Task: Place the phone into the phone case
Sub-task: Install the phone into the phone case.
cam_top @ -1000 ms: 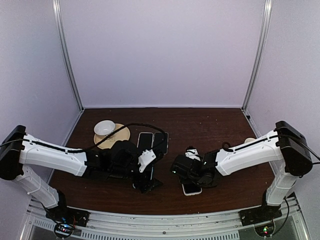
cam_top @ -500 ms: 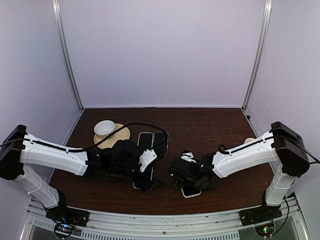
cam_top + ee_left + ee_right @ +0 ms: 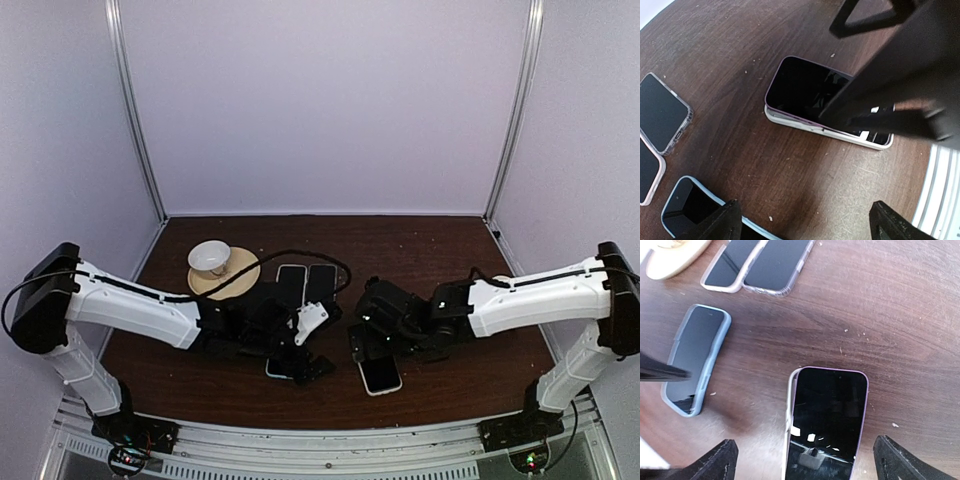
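Observation:
A purple-edged phone (image 3: 827, 420) lies screen up on the white phone case (image 3: 790, 410), whose rim shows along the phone's left side. The pair lies at the table's near middle (image 3: 380, 375) and shows in the left wrist view (image 3: 810, 95). My right gripper (image 3: 807, 462) is open and empty, with its fingers spread on either side of the phone's near end and above it (image 3: 365, 345). My left gripper (image 3: 810, 225) is open and empty, partly over a blue-cased phone to the left of the phone (image 3: 310, 368).
A phone in a blue case (image 3: 695, 357) lies left of the pair, partly under my left gripper. Two phones in clear cases (image 3: 305, 283) lie farther back. A white bowl (image 3: 208, 255) sits on a wooden disc (image 3: 235, 275) at back left.
My right gripper has drawn back off the phone, which now lies uncovered on the case. My left gripper has shifted slightly right.

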`<state>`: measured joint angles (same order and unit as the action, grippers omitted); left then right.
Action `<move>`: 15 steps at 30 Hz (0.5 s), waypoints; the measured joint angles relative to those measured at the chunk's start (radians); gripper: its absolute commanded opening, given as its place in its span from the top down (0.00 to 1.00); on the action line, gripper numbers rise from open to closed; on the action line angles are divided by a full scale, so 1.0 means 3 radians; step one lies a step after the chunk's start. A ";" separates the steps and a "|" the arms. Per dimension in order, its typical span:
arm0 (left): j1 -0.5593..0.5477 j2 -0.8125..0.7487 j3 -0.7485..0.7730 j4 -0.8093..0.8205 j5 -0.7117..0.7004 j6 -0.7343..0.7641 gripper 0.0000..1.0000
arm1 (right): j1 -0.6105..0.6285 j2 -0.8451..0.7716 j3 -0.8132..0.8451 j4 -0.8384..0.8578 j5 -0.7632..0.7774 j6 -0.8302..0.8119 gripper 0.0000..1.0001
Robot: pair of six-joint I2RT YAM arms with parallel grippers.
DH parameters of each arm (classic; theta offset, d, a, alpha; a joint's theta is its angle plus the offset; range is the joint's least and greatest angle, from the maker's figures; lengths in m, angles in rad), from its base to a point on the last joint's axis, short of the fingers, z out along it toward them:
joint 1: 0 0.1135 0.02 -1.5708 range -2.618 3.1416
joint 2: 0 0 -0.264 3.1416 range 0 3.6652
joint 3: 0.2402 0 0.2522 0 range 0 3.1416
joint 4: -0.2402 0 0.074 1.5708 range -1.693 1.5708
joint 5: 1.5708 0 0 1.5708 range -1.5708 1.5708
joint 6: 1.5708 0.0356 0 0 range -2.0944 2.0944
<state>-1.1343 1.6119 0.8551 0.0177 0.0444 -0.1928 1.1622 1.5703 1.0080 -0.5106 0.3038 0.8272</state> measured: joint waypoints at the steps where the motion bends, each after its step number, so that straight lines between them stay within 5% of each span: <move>1: 0.0000 0.0034 0.0028 0.0000 0.0010 -0.0013 0.14 | -0.0020 -0.0106 -0.0024 -0.0001 -0.0064 -0.0019 0.08; 7: -0.0001 0.0315 0.0270 -0.0037 0.0094 -0.0088 0.30 | -0.0156 -0.0395 -0.0394 -0.0006 -0.0491 -0.0028 0.61; 15: -0.0001 0.0671 0.0440 -0.0080 0.0201 -0.0200 0.43 | -0.0285 -0.0418 -0.0919 0.0148 -0.0894 0.0033 0.69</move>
<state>-1.1347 1.8133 0.9871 -0.0063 0.1047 -0.2527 1.0767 1.4448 0.7322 -0.4664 0.0357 0.8371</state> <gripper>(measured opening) 0.582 0.311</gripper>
